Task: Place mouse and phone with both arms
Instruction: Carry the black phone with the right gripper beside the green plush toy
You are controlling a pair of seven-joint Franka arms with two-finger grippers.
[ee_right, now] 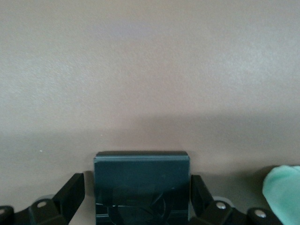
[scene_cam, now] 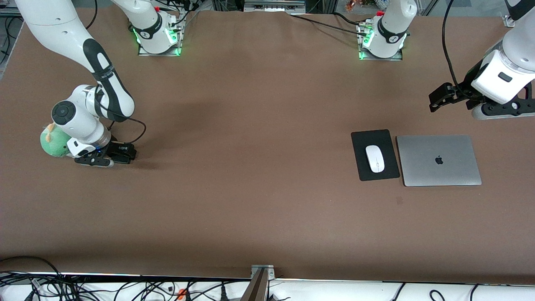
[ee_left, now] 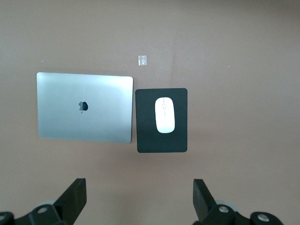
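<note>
Resting on one mouse pad (scene_cam: 375,155): one mouse (scene_cam: 375,158); one laptop (scene_cam: 438,160) adjacent.

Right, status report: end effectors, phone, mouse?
Left end effector open, waiting above table. Right end effector open around phone. Mouse on pad. Green plush beside right arm.

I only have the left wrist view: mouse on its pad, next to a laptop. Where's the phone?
Observer: At the right arm's end of the table, the phone sits between the fingers of the right claw.
Operator: Is it gripped?
Observer: It seems not. In the right wrist view the claw is open, its fingers spread beside the phone rather than pressed on it.
Operator: Anything close by?
Observer: A green plush toy lies beside that claw, partly hidden by the arm's wrist.
</note>
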